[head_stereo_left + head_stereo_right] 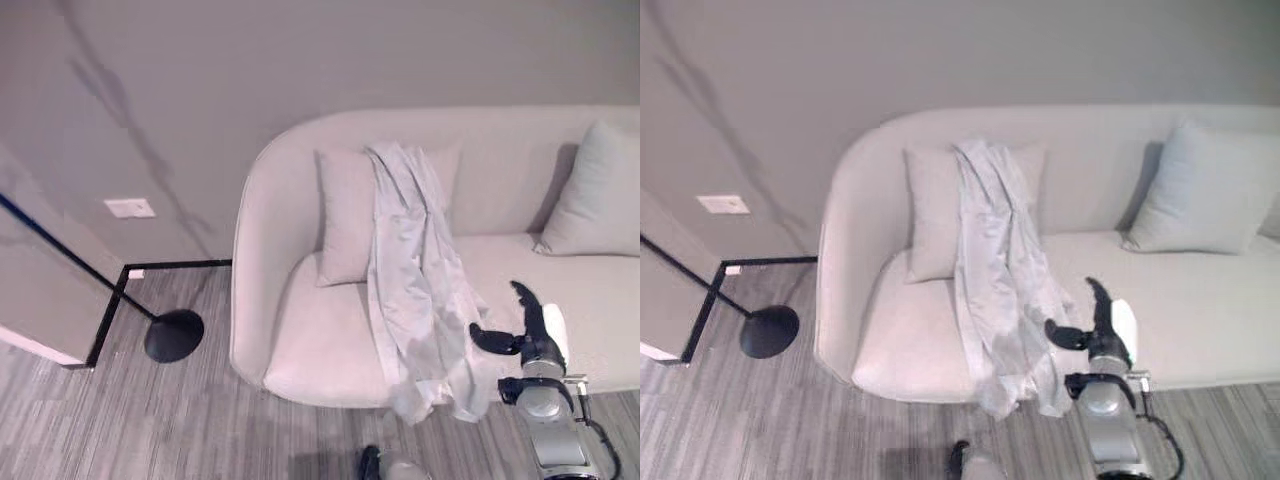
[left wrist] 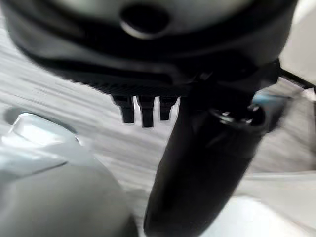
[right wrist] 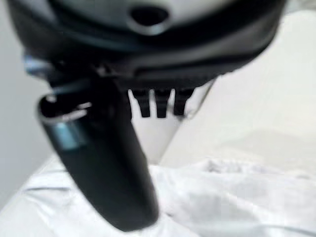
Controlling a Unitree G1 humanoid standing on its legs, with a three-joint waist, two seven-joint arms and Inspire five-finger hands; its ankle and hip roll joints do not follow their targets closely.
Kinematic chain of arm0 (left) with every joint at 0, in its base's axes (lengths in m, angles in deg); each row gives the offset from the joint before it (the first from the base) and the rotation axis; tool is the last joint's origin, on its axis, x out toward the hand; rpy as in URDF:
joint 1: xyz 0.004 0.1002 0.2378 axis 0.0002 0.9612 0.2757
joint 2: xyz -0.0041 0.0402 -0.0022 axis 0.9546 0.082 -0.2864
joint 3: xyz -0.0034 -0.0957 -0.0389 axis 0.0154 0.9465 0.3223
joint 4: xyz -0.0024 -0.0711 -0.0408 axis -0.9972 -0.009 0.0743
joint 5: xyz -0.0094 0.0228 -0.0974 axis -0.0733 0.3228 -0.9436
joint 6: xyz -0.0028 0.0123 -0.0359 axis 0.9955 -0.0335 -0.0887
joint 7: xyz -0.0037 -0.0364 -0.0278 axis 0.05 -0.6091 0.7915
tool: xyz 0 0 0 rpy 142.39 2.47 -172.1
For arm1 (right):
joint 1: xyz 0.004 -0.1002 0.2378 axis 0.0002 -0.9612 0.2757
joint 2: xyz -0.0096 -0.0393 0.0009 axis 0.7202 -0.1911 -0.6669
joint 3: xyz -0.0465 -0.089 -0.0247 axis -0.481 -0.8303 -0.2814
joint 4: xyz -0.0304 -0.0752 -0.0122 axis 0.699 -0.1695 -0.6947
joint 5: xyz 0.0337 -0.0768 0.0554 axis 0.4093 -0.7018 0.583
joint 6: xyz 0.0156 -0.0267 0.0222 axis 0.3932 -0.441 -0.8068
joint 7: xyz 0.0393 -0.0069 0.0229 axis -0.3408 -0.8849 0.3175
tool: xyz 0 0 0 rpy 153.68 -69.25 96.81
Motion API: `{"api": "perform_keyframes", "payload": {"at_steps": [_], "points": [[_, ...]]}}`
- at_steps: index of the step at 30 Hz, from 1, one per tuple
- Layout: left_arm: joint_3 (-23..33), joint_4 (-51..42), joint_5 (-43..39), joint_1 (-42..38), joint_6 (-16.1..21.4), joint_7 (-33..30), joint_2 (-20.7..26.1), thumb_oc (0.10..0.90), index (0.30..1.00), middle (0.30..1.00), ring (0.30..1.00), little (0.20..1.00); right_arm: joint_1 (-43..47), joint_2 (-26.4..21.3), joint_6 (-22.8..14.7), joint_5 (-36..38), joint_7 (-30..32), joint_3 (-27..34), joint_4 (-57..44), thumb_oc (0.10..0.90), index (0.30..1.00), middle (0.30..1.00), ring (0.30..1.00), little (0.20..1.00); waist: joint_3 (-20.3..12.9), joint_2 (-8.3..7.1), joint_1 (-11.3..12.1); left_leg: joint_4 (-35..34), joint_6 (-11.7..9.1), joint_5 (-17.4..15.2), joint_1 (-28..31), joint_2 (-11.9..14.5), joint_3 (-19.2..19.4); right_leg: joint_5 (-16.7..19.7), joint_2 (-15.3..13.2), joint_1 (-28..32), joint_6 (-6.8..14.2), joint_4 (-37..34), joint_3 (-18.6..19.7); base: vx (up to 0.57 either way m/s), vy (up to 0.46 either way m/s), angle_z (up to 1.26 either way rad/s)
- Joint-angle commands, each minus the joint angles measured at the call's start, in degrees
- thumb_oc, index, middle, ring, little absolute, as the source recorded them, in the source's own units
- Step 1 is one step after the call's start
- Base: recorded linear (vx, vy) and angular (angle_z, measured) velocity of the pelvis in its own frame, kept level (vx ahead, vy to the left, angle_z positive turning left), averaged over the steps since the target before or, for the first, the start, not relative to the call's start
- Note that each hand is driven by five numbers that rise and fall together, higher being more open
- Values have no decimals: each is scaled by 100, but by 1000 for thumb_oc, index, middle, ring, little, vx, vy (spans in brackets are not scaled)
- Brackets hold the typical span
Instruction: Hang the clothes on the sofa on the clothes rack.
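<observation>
a soft, wrinkly pale shirt [image 1: 415, 290] hangs over the round sofa's [image 1: 300, 360] front edge. the right hand [image 1: 525, 330] hovers beside it, fingers loose. stripy grey floor [image 1: 120, 420].

A plain grey-beige wall [image 1: 200, 90] rises behind a rounded, cream-upholstered sofa [image 1: 300, 350]. A cream square cushion [image 1: 340, 230] leans against its backrest; a pale grey-blue cushion [image 1: 600, 195] sits near the other end. A white wall plate [image 1: 130, 208] sits low. A black round lamp base [image 1: 173, 335] rests on grey striped wood-look flooring [image 1: 120, 420].
</observation>
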Motion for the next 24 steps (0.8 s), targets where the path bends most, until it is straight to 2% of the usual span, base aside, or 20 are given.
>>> {"api": "perform_keyframes", "payload": {"at_steps": [1, 2, 3, 4, 5, 7, 10, 15, 21, 24], "points": [[-549, -83, 136, -253, -6, -191, 10, 800, 900, 900, 900, 900, -170, -259, -198, 292, 708, 375, -90, 800, 900, 900, 900, 900, -22, -158, -127, -2364, -192, -18, -225, 529, 1276, 1289, -1029, 580, 1339, -1553, -556, 80, -253, 89], [-598, -125, 180, -283, -6, -208, 24, 800, 900, 900, 900, 900, -194, -250, -150, 293, 748, 408, 13, 800, 900, 900, 900, 900, -6, -180, -131, -2541, -206, -98, -428, 422, 1601, 1274, -1076, 724, 1368, -1663, -716, 114, -198, 125], [-575, -49, 222, -313, -25, -257, 37, 800, 900, 900, 900, 900, -274, -291, -121, 248, 817, 489, 193, 800, 900, 900, 900, 900, -30, -106, -196, -2939, -390, -12, -538, 447, 2235, 1184, -1085, 898, 1478, -1751, -965, 73, -38, 174], [-581, -75, 253, -315, -32, -261, 52, 800, 900, 900, 900, 900, -276, -285, -62, 244, 801, 476, 292, 800, 900, 900, 900, 900, -36, -64, -202, -3042, -399, 161, -603, 470, 2441, 1199, -1074, 943, 1466, -1813, -1081, 208, 97, 136], [-453, 256, 347, -213, -110, -258, 5, 800, 900, 900, 900, 900, -366, -105, -89, 366, 830, 468, 585, 800, 900, 900, 900, 900, -107, 59, -193, -3616, -478, 390, -521, 397, 2299, 1281, -1056, 1065, 1524, -1940, -1282, 182, 145, 92], [-393, 312, 306, -179, -125, -239, 6, 800, 900, 900, 900, 900, -379, -51, -112, 450, 796, 438, 675, 800, 900, 900, 900, 900, -111, 58, -186, -3635, -476, 387, -509, 406, 2314, 1298, -1063, 1073, 1531, -1947, -1286, 132, 109, 16], [-179, 418, 34, -146, -62, -259, 86, 800, 900, 900, 900, 900, -24, 108, -416, 1060, 563, 32, 1447, 800, 900, 900, 900, 900, 60, -30, -86, -3676, -477, 347, -530, 357, 2329, 1459, -1181, 940, 1590, -1955, -1234, 12, 99, -60], [-226, 470, -22, -304, 3, -284, 196, 800, 900, 900, 900, 900, 427, 261, -506, 1398, 316, -465, 2218, 800, 900, 900, 900, 900, 202, -136, 24, -3686, -470, 317, -677, 293, 2219, 1587, -1287, 751, 1650, -1950, -1226, -8, 42, 26], [-753, 125, 98, -608, 210, -427, 321, 800, 900, 900, 900, 900, 1078, 413, -539, 1422, 187, -1182, 3503, 800, 900, 900, 900, 900, 463, -109, 129, -3694, -449, 345, -1072, 185, 2014, 1775, -1457, 372, 1726, -1939, -1242, -59, 32, 14], [-1368, -293, 709, -768, 374, -1039, 406, 800, 900, 900, 900, 900, 1675, 562, -427, 1067, 890, -1545, 4466, 800, 900, 900, 900, 900, 773, 16, 163, -3690, -453, 454, -1538, 127, 1887, 1963, -1575, -87, 1795, -1926, -1233, -135, 46, 17]]}}
